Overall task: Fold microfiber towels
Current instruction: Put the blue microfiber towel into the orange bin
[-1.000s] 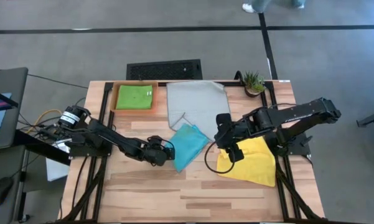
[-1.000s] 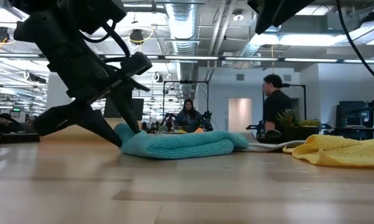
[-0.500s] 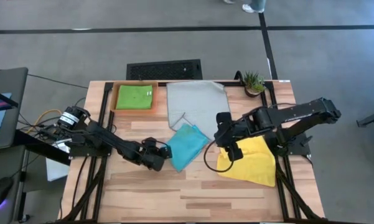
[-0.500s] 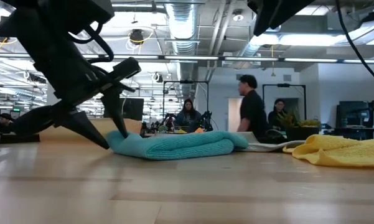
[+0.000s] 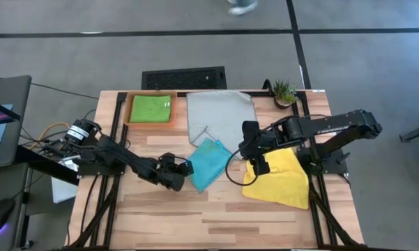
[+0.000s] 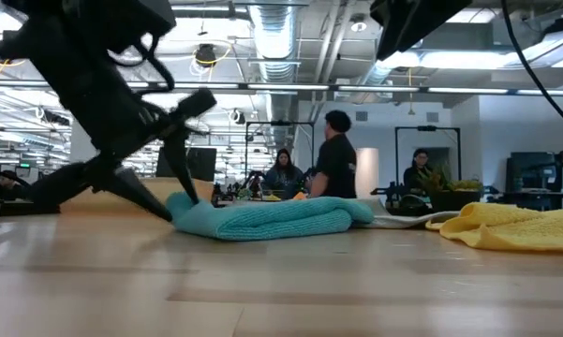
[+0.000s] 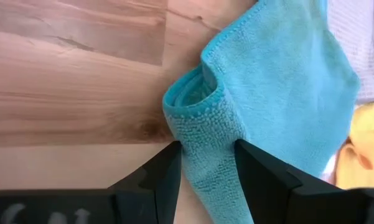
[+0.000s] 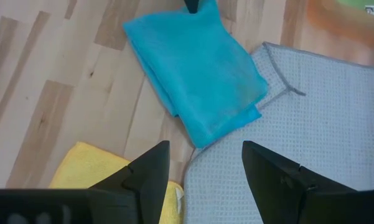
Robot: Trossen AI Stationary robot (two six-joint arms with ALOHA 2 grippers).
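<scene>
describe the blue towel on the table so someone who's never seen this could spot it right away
On the wooden table, look at the middle, between the two dark arms. The folded sky-blue microfiber towel lies there, just in front of the flat pale grey cloth. It is the only blue one.

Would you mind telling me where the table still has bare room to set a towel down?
The front strip of table, below the blue towel and yellow towel, is bare. The back is crowded: tray, grey towel, plant.
</scene>
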